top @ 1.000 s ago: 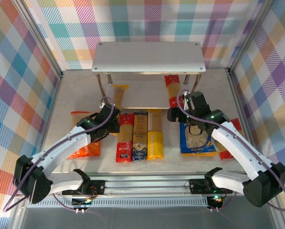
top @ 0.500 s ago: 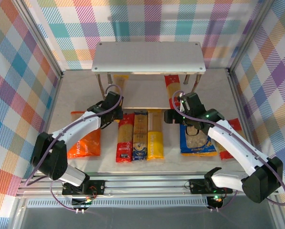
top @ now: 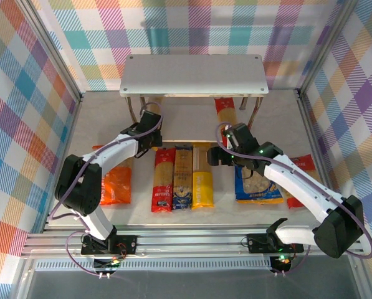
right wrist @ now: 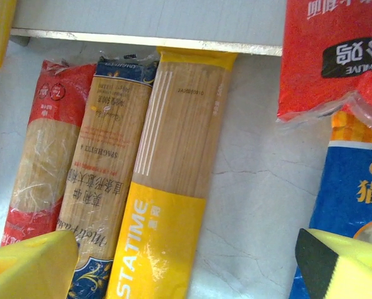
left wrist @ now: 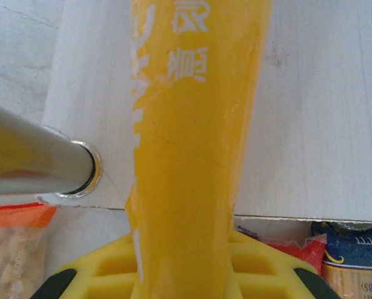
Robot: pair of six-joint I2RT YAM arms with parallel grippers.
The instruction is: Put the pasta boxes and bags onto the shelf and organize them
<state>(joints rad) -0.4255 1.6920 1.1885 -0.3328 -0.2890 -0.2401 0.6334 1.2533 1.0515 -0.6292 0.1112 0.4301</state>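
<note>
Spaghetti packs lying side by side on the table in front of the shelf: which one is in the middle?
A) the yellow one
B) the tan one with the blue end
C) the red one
B: the tan pack with the dark blue end lies between the red pack and the yellow pack.

The left arm folds sharply at the elbow and reaches toward 1 o'clock, the left pincer [left wrist: 182, 252] clamped on a yellow spaghetti pack [left wrist: 195, 124]. The right arm stretches toward 11 o'clock, wrist bent down, the right pincer [right wrist: 186, 265] spread wide.
</note>
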